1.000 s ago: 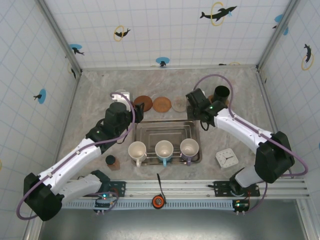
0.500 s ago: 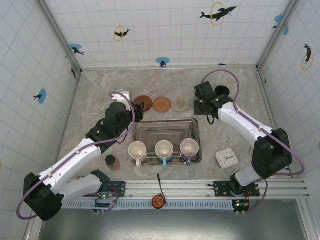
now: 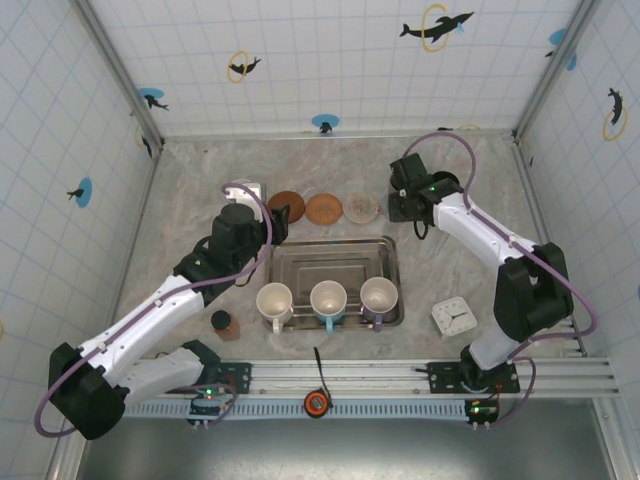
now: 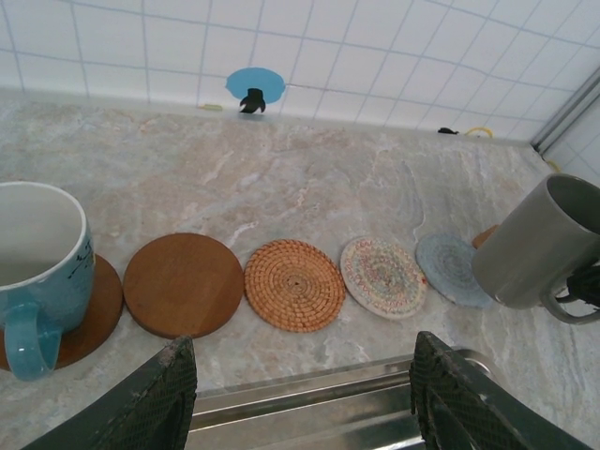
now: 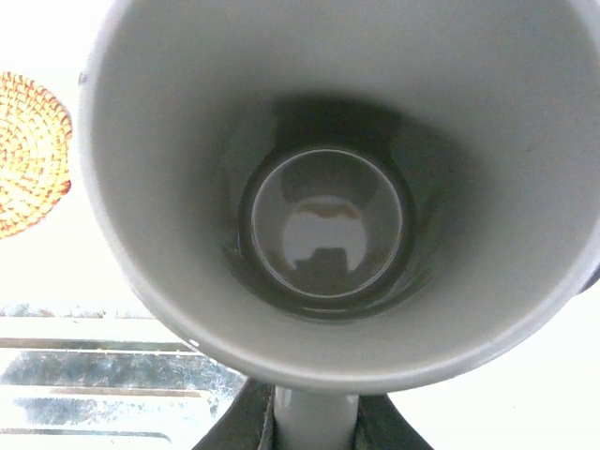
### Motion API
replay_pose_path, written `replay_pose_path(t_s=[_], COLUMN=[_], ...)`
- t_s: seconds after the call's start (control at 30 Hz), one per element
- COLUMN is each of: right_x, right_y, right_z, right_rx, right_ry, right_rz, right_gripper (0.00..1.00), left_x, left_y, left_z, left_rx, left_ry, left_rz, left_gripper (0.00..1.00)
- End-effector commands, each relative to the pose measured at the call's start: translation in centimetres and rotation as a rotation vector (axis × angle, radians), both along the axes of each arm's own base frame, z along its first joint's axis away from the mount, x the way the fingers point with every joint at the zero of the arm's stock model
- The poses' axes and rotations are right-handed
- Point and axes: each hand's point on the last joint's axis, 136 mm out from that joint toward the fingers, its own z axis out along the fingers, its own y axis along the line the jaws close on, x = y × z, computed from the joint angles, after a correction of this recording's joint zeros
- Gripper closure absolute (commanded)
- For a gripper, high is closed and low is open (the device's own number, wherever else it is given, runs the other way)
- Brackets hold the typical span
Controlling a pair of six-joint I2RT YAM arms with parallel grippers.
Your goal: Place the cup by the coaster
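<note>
Swinging in toward the row of coasters, the right gripper (image 3: 405,203) carried the grey cup (image 4: 531,246).
Its fingers (image 5: 246,424) were pinched tight on the cup's handle (image 5: 314,412), low in the right wrist view. The cup hung tilted at the right edge of the left wrist view, just beside the pale blue coaster (image 4: 448,268); I couldn't tell whether it touched the table. A second before, the cup had already been in the gripper; the wrist had since moved up and slightly right in the overhead frame with it. The left gripper (image 4: 300,403) hadn't budged, fingers half spread and empty, by the metal tray (image 3: 335,262).
</note>
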Motion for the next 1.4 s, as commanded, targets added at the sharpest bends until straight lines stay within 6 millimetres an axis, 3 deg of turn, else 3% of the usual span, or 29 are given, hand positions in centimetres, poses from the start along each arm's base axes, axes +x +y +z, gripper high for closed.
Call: replay_pose_path(t_s=[0.0,0.6,1.37], right_x=[3.3,5.9,7.7], right_y=[0.8,0.4,0.7], right_z=[3.7,2.8,1.2], right_rx=[0.049,0.041,0.043], right_ry=[-0.131,-0.138,-0.145], right_rz=[-0.005,-0.022,-0.013], right_gripper=[1.0,1.0,1.0], left_x=[0.1,0.2,0.4], left_y=[-0.4,-0.6,-0.7], left_z=[1.0,0.8,0.5], left_rx=[-0.009,-0.006,0.005], left_ry=[-0.037,-0.031,-0.029], left_rz=[-0.02,-0.024,-0.023], left_gripper=[0.39,0.39,0.39])
